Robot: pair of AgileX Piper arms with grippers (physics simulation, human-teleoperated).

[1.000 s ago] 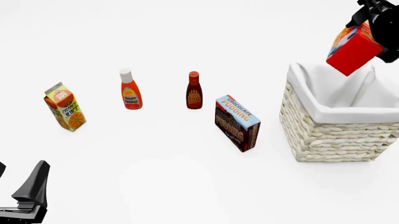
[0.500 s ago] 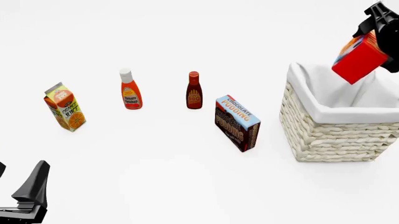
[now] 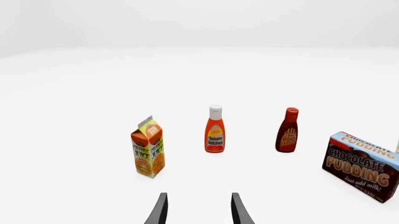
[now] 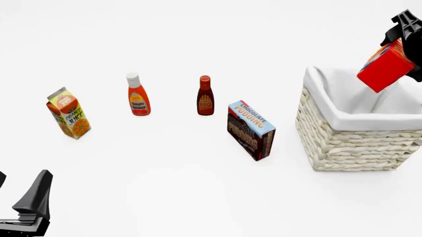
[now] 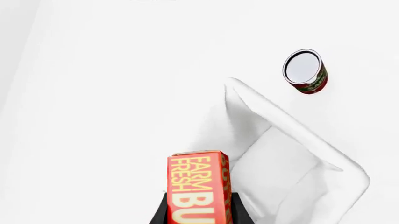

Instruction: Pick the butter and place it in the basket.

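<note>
Red rectangular butter box [image 4: 386, 67] is hanging clamped in the right gripper [image 4: 403, 42] above the cream woven wicker basket [image 4: 356, 143]; release remaining; left gripper [image 3: 198, 210] is idling, agape.

Juice carton [image 4: 68, 114] far left; ketchup [image 4: 138, 96], BBQ bottle [image 4: 205, 97] behind pudding box [image 4: 250, 130]; basket [image 4: 356, 133] right; butter [image 4: 386, 66] above basket.

The right gripper [image 4: 403, 37] holds the red butter [image 4: 386, 66] tilted above the basket [image 4: 356, 143], and a pudding box [image 4: 250, 129] stands just beside the basket on the white worktop [image 4: 185, 197].
</note>
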